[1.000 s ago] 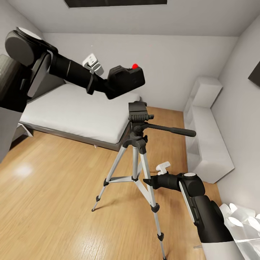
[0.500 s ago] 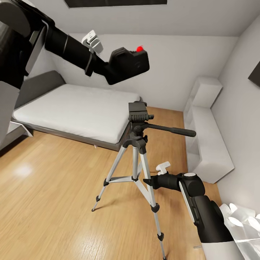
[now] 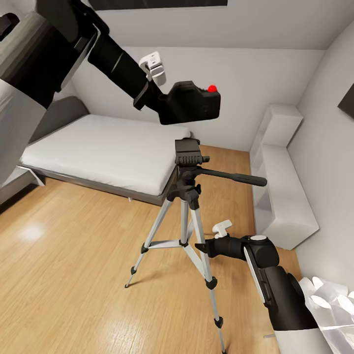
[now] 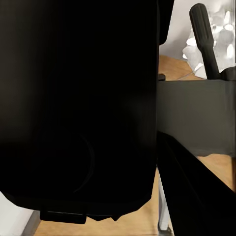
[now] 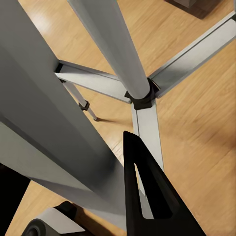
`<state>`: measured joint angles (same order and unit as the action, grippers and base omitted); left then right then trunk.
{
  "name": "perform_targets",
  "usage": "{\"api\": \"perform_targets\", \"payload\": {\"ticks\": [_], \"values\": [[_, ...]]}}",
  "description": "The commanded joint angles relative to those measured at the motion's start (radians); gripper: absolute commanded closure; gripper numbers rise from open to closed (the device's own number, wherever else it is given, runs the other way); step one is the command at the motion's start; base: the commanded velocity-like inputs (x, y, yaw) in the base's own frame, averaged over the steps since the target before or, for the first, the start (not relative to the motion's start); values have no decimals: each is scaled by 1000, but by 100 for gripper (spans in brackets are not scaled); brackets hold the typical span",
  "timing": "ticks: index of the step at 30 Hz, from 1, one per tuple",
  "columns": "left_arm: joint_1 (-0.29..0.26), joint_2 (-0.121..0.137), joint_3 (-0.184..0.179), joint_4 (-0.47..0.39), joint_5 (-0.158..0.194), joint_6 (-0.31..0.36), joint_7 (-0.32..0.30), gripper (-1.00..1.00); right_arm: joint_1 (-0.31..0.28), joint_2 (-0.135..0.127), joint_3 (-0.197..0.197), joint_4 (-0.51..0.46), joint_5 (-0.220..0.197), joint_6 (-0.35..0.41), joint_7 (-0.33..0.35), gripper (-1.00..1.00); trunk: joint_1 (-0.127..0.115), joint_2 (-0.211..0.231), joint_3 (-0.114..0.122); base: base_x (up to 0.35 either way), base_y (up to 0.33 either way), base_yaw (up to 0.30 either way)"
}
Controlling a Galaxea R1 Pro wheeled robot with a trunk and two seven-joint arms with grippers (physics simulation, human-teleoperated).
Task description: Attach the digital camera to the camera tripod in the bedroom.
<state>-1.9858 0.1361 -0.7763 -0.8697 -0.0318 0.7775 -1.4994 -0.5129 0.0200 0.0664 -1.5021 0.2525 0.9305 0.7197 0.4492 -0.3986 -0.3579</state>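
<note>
The left pincer (image 3: 164,101) pinches the small chunky black digital camera (image 3: 194,103) with a red round button in the air just above the dark grey head of the silver-legged camera tripod (image 3: 188,196), while the right pincer (image 3: 200,247), whose state I cannot tell, is beside a tripod leg over the light wood floor (image 3: 73,275).

Head view overlooks the camera tripod (image 3: 189,196); both wrist views crowd it.

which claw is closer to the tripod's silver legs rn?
Right. The right claw sits low beside the camera tripod, right against a leg. The left claw is up above the tripod head, holding the digital camera.
</note>
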Motion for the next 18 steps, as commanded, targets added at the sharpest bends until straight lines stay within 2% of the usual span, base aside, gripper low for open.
{"api": "perform_targets", "payload": {"ticks": [1,10,18], "values": [[-4,2,-3,-1,-4,7,-10,100,-1,0,-2,20,93,-19,-3,100,1,-1,-2,0,0,0],[-11,18,-6,-33,2,5,-24,100,-1,0,-2,20,92,-18,-3,100,1,-1,-2,0,0,0],[-11,42,-6,-63,9,6,-26,100,-1,0,-2,20,90,-19,-3,100,1,-1,-2,0,0,0]]}}
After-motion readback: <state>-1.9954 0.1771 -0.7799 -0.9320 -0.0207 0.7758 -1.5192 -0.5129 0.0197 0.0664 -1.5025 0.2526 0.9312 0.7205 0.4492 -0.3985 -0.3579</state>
